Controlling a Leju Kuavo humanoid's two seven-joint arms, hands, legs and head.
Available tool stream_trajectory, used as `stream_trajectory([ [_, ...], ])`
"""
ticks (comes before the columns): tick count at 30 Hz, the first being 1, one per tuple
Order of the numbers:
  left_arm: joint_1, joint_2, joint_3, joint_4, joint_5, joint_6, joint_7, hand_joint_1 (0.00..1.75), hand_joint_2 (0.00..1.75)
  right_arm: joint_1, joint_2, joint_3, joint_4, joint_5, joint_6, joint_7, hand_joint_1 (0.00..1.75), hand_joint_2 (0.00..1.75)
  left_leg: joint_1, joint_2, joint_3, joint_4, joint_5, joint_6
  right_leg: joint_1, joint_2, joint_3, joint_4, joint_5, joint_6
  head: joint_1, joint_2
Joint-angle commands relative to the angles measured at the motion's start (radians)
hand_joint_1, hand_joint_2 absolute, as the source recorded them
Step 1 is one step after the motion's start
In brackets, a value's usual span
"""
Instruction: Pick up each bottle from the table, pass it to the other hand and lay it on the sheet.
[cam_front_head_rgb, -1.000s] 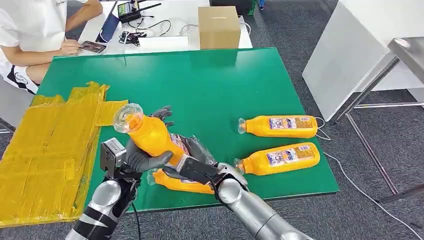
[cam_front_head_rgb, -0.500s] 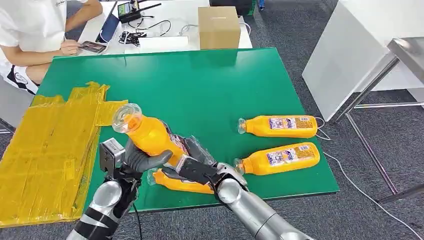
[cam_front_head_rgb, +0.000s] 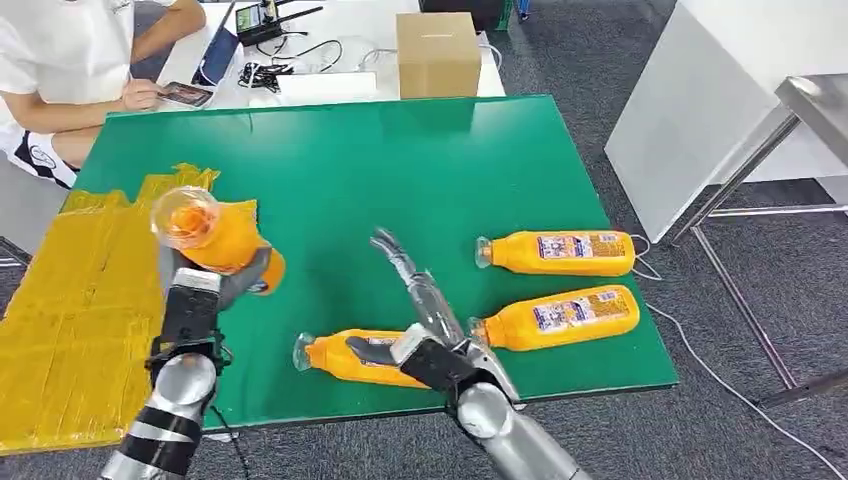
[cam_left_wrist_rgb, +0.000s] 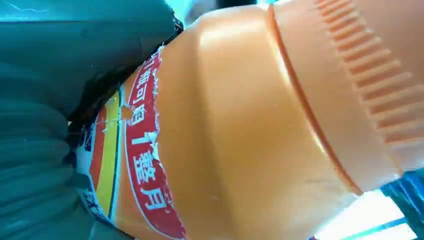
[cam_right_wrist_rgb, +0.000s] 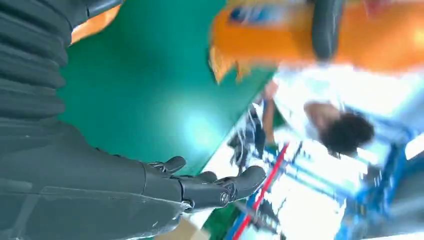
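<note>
My left hand (cam_front_head_rgb: 200, 300) had its fingers wrapped round the middle of an orange bottle (cam_front_head_rgb: 215, 238), holding it upright-to-tilted with the clear cap end (cam_front_head_rgb: 185, 217) pointing up toward my head. It hung at about nine o'clock of the green table (cam_front_head_rgb: 400, 170), right over the edge where the yellow sheet (cam_front_head_rgb: 90, 300) begins. In the left wrist view the bottle's red label (cam_left_wrist_rgb: 145, 150) sat hard against my palm, so the hold looked full rather than a pinch.

My right hand (cam_front_head_rgb: 415, 300) held nothing; its fingers (cam_front_head_rgb: 395, 255) were stretched out straight and apart, reaching toward twelve o'clock above the table, near the table's middle. The right wrist view agreed: fingers (cam_right_wrist_rgb: 220, 187) extended over bare green.

Three more bottles lay on their sides: one at six o'clock (cam_front_head_rgb: 355, 358) just beside my right wrist, one at four o'clock (cam_front_head_rgb: 560, 317), and one at three o'clock (cam_front_head_rgb: 560, 252).

I judged these bottles to be full, so fairly heavy for their size, stiff plastic that would give only a little, with a smooth label that could slip. The waist, at the label below the ribbed shoulder, seemed the best place to grip; the cap end was too narrow. Lying round, they would likely roll if nudged or set down carelessly.
</note>
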Motion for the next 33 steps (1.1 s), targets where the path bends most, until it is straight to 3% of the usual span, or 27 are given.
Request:
stream_trajectory([
  [1,-0.031,-0.128,0.620,-0.017,-0.914,0.129,-0.043,1.75,1.75,0.160,-0.070,-0.159,-0.285,-0.001,-0.067,-0.021,0.00,1.75,0.000,0.001,0.006,0.001,-0.004,0.000,0.000,0.000,0.006,0.000,-0.003,0.001,0.000,0.000],
  [3,-0.020,-0.112,0.691,-0.071,-1.110,0.129,-0.027,1.75,1.75,0.198,-0.082,-0.187,-0.305,-0.003,-0.082,-0.021,0.00,1.75,0.000,0.003,0.004,0.002,-0.004,0.000,0.000,0.001,0.005,0.001,-0.003,0.001,0.000,0.000],
  [4,0.005,-0.041,0.647,-0.093,-1.259,0.129,0.064,1.75,1.75,0.218,-0.089,-0.204,-0.310,-0.013,-0.087,-0.040,0.00,1.75,0.000,0.003,0.006,0.002,-0.005,0.000,0.000,0.001,0.006,0.001,-0.004,0.001,0.000,0.000],
  [5,0.037,0.147,0.465,-0.053,-1.302,0.129,0.278,1.75,1.75,0.231,-0.098,-0.217,-0.312,-0.018,-0.092,-0.053,0.00,1.75,-0.001,0.003,0.005,0.001,-0.004,-0.001,0.000,0.002,0.005,0.000,-0.003,0.001,0.000,0.000],
  [6,0.034,0.252,0.381,-0.004,-1.302,0.129,0.370,1.75,1.75,0.236,-0.101,-0.223,-0.313,-0.019,-0.094,-0.057,0.00,1.75,-0.001,0.004,0.004,-0.001,-0.002,-0.001,0.000,0.003,0.004,-0.001,-0.001,0.000,0.000,0.000],
  [7,0.034,0.252,0.381,-0.004,-1.302,0.129,0.370,1.75,1.75,0.236,-0.101,-0.223,-0.313,-0.019,-0.094,-0.057,0.00,1.75,-0.001,0.007,0.011,-0.002,-0.005,-0.002,0.000,0.005,0.009,-0.002,-0.003,0.000,0.000,0.000],
  [12,0.034,0.252,0.381,-0.004,-1.302,0.129,0.370,1.75,1.75,0.236,-0.101,-0.223,-0.313,-0.019,-0.094,-0.057,0.00,1.75,-0.001,0.005,0.003,-0.001,-0.004,-0.003,0.000,0.004,0.000,-0.001,-0.001,-0.001,0.000,0.000],
  [13,-0.062,0.501,0.129,0.159,-1.302,0.129,0.622,1.75,1.75,0.234,-0.098,-0.226,-0.313,-0.019,-0.100,-0.057,0.00,1.75,-0.001,0.003,0.007,-0.001,-0.005,-0.004,0.000,0.002,0.004,0.000,-0.003,-0.001,0.000,0.000],
  [14,-0.097,0.520,0.004,0.184,-1.302,0.129,0.747,1.75,1.75,0.235,-0.099,-0.228,-0.313,-0.019,-0.102,-0.058,0.00,1.75,-0.001,0.001,0.004,-0.001,-0.003,-0.003,0.000,0.001,0.002,0.000,-0.003,-0.001,0.000,0.000],
  [15,-0.112,0.529,-0.122,0.195,-1.302,0.129,0.852,1.75,1.75,0.235,-0.100,-0.229,-0.313,-0.021,-0.102,-0.059,0.00,1.75,0.001,0.000,0.007,0.000,-0.004,-0.004,0.001,-0.001,0.006,0.000,-0.006,-0.003,0.000,0.000],
  [16,-0.185,0.528,-0.261,0.410,-1.302,0.129,0.835,1.75,1.75,0.237,-0.105,-0.233,-0.312,-0.021,-0.104,-0.060,0.00,1.75,0.002,-0.004,0.002,0.000,-0.002,-0.004,0.002,-0.004,0.002,0.001,-0.005,-0.003,0.000,0.000],
  [17,-0.257,0.518,-0.294,0.584,-1.302,0.086,0.745,1.75,1.75,0.239,-0.109,-0.238,-0.312,-0.028,-0.100,-0.063,0.00,1.75,0.003,-0.008,0.003,0.000,-0.001,-0.004,0.003,-0.009,0.005,0.001,-0.006,-0.003,0.001,0.000],
  [18,-0.306,0.496,-0.238,0.726,-1.302,0.104,0.637,1.75,1.75,0.239,-0.112,-0.245,-0.308,-0.036,-0.090,-0.070,0.00,1.75,0.003,-0.012,0.007,-0.001,-0.001,-0.004,0.002,-0.013,0.009,0.000,-0.007,-0.003,0.001,0.000],
  [19,-0.343,0.480,-0.215,0.821,-1.302,0.050,0.570,1.75,1.75,0.242,-0.109,-0.248,-0.307,-0.036,-0.087,-0.072,0.00,1.75,0.003,-0.007,0.009,-0.004,0.000,-0.004,0.002,-0.009,0.007,-0.002,-0.005,-0.004,0.000,0.000],
  [21,-0.375,0.459,-0.198,0.900,-1.287,-0.027,0.513,1.75,1.75,0.241,-0.109,-0.245,-0.300,-0.029,-0.082,-0.069,0.00,1.75,-0.001,0.001,0.010,-0.004,-0.001,-0.004,-0.001,-0.003,0.004,-0.001,-0.004,-0.004,0.000,0.000],
  [23,-0.383,0.424,-0.152,0.953,-1.224,-0.104,0.427,1.75,1.75,0.239,-0.104,-0.245,-0.286,-0.027,-0.080,-0.067,0.00,1.75,0.001,-0.002,0.011,-0.002,-0.002,-0.004,0.001,-0.002,0.010,-0.001,-0.005,-0.004,0.000,0.000],
  [28,-0.351,0.390,-0.106,0.964,-1.168,-0.123,0.380,1.75,1.75,0.231,-0.102,-0.239,-0.265,-0.030,-0.072,-0.063,0.00,1.75,0.002,0.010,0.010,-0.002,-0.004,-0.004,0.002,0.008,0.006,-0.001,-0.001,-0.007,0.000,0.000],
  [33,-0.330,0.361,-0.067,0.974,-1.118,-0.153,0.339,1.75,1.75,0.219,-0.098,-0.224,-0.234,-0.037,-0.049,-0.055,0.00,1.75,0.001,0.005,0.013,-0.002,-0.005,-0.005,0.001,0.003,0.011,-0.002,-0.005,-0.007,0.000,0.000],
])
